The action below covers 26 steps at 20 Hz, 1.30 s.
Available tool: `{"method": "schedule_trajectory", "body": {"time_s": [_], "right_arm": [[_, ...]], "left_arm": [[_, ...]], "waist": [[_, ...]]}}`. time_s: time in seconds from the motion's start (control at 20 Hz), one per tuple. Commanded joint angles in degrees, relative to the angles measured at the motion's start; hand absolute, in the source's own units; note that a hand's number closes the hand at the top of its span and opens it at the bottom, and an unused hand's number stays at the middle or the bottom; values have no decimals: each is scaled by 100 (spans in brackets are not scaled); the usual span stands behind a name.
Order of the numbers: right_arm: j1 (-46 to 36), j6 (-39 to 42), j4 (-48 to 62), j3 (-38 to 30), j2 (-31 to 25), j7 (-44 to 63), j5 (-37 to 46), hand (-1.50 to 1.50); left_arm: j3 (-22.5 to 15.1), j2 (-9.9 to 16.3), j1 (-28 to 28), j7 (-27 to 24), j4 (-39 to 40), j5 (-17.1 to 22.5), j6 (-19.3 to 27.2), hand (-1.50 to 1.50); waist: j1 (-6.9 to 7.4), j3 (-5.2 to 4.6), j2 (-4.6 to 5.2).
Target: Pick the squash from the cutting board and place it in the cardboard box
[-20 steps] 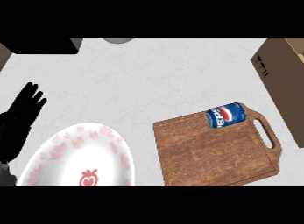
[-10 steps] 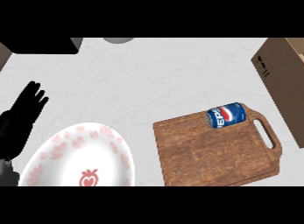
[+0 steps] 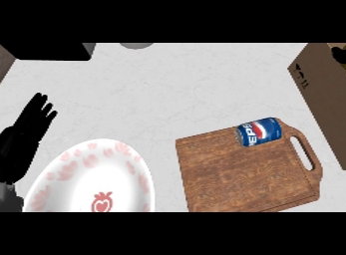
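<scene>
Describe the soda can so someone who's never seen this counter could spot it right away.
Find the wooden cutting board at the lower right of the white counter, just left of the cardboard box. On the board's far corner, beside its handle slot, lies the soda can on its side. It is the only blue thing in view, with a red, white and blue logo, and the only thing on the board.

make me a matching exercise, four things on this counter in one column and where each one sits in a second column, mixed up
Things:
1. soda can
2. plate
3. cardboard box
4. left hand

Places:
A. right edge of the view
B. far corner of the cutting board, near its handle
C. resting open at the left edge, just beyond the plate
D. lower left, beside the cutting board

Pairs: 1-B, 2-D, 3-A, 4-C
</scene>
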Motion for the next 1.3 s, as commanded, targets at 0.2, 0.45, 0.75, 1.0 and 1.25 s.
{"method": "schedule_trajectory", "body": {"time_s": [0.2, 0.45, 0.75, 1.0, 1.25], "right_arm": [[206, -130, 1031, -477, 99, -9, -433, -150], [513, -583, 1026, -703, 68, -1241, -898, -150], [361, -1606, 485, -1677, 97, -1695, -1899, -150], [585, -1673, -38, -2290, 44, -1965, -2744, -150], [1394, -1342, -925, -2469, 102, -1878, -3320, -150]], "left_arm": [[108, 53, 45, -38, 49, 74, -190, 0], [150, -12, 302, 76, -246, 140, -211, 0], [-49, -154, 195, 242, -387, -140, 103, 0], [139, -41, 238, 67, -152, -48, -96, 0], [387, 72, -5, -138, 259, 5, -244, 0]], "waist": [[8, 0, 2], [-18, 1, -17], [-70, 12, -37], [-146, 1, -54], [-189, -8, -52]]}}
